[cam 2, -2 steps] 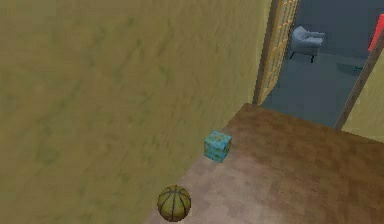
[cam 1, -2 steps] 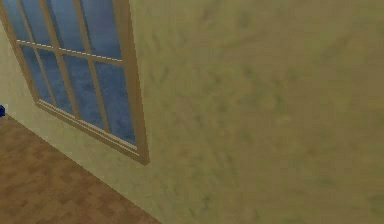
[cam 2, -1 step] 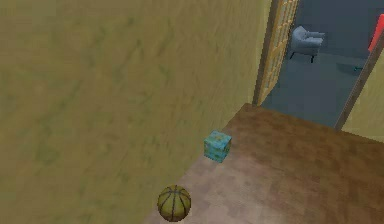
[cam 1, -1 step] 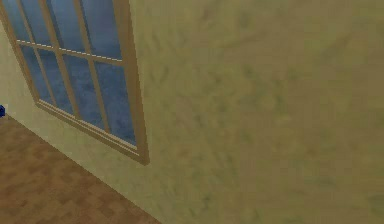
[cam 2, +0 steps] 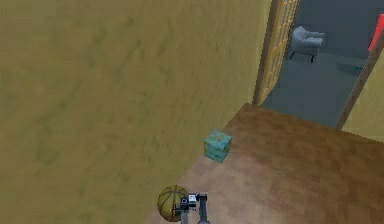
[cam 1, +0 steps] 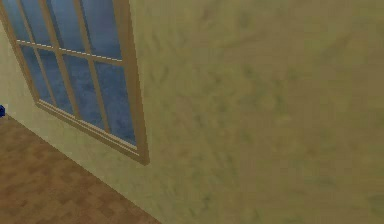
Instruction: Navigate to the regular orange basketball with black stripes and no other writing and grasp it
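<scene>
A brownish-orange ball with dark stripes point(cam 2: 171, 203) lies on the brown wood floor point(cam 2: 290, 170) at the foot of the yellow wall, near the arm side view's bottom edge. It looks like the basketball. The gripper point(cam 2: 187, 206) shows right beside the ball's right side, at the end of the dark arm point(cam 2: 205, 215) that rises from the bottom edge. I cannot tell whether the gripper holds anything, or whether it touches the ball.
A small teal box point(cam 2: 217, 146) sits on the floor by the wall, beyond the ball. A wooden-framed doorway point(cam 2: 272, 50) at the upper right opens onto a grey-floored room with a white armchair point(cam 2: 307, 41). Ahead stands a yellow wall point(cam 1: 260, 110) with a wood-framed window point(cam 1: 85, 70).
</scene>
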